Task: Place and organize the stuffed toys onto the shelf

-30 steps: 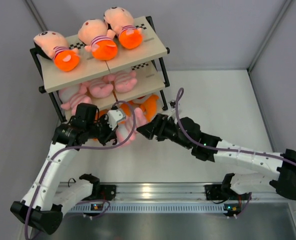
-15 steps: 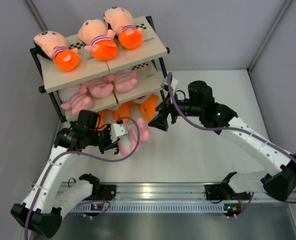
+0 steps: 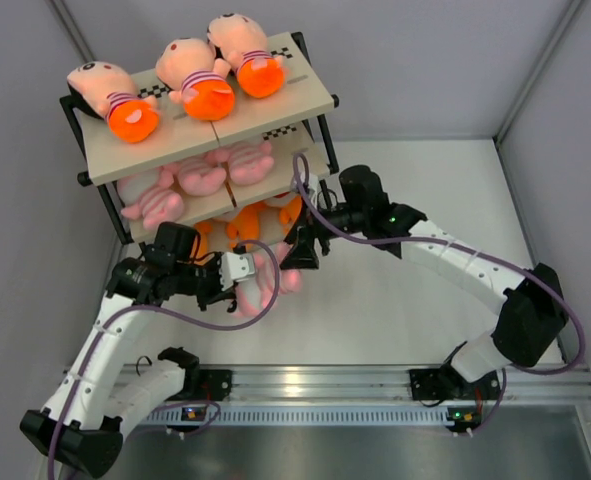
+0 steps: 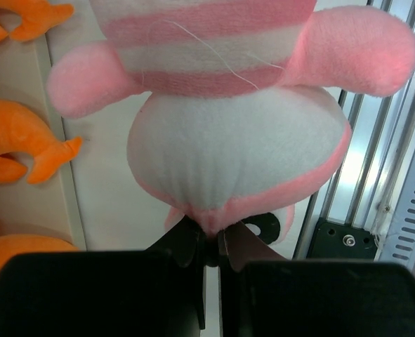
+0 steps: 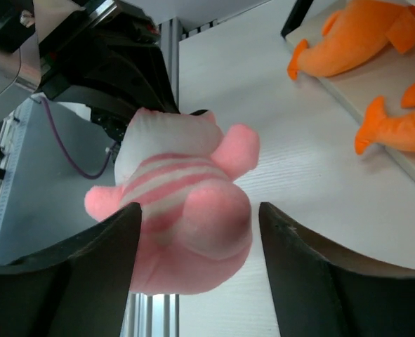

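Observation:
My left gripper (image 3: 237,272) is shut on the white head of a pink striped animal (image 3: 263,280), holding it just in front of the shelf (image 3: 285,108); the left wrist view shows the pinch (image 4: 214,228) on the toy (image 4: 235,133). My right gripper (image 3: 300,252) is open, its jaws either side of the same toy's other end (image 5: 182,225) without closing on it. The top board holds three dolls (image 3: 197,82). The middle board holds pink animals (image 3: 200,178). The bottom board holds orange fish (image 3: 240,225), also seen in the right wrist view (image 5: 358,35).
The shelf's black front leg (image 3: 327,200) stands close to my right wrist. An aluminium rail (image 3: 315,385) runs along the near edge. Grey walls close in the left, back and right sides. White table (image 3: 415,180) lies to the right of the shelf.
My right arm turned its wrist, with its open jaws around the pink toy. My left gripper drew the toy slightly away from the shelf.

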Controlling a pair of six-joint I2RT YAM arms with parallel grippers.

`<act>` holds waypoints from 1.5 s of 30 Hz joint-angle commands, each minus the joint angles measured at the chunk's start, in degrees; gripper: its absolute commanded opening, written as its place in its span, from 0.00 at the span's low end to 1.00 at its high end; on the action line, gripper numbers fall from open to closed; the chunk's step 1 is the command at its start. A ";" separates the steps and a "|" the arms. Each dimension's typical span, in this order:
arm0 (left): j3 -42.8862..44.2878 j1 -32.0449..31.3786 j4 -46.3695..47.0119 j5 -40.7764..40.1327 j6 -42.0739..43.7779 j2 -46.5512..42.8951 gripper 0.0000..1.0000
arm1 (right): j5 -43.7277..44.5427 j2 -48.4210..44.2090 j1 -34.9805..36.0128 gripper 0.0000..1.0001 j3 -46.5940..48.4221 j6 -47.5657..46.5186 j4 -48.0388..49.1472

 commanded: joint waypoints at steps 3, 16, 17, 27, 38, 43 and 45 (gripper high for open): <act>1.26 -0.42 0.11 2.50 1.30 -0.73 0.00 | -2.36 1.19 4.76 0.46 -1.43 3.11 7.77; 5.39 -0.42 0.28 -19.54 -16.33 -1.35 0.74 | 33.11 -23.12 3.36 0.00 -13.91 4.78 3.57; 5.48 -0.42 0.20 -21.56 -17.76 -2.05 0.75 | 42.99 -24.99 3.27 0.00 -13.83 4.60 2.69; 0.82 3.88 0.11 -29.67 -20.50 -8.82 0.80 | 58.81 -34.94 3.18 0.00 -10.93 -6.71 13.28; 0.03 8.54 -0.07 -28.27 -21.29 -10.84 0.80 | 62.59 -25.71 3.18 0.00 -15.84 -18.86 43.35; -0.59 9.68 -0.07 -26.86 -21.46 -11.54 0.80 | 67.51 -22.64 3.18 0.00 -20.24 -17.55 58.80; -0.59 9.77 0.02 -27.03 -21.29 -11.37 0.80 | 68.05 -20.36 3.18 0.00 -21.03 -17.19 61.90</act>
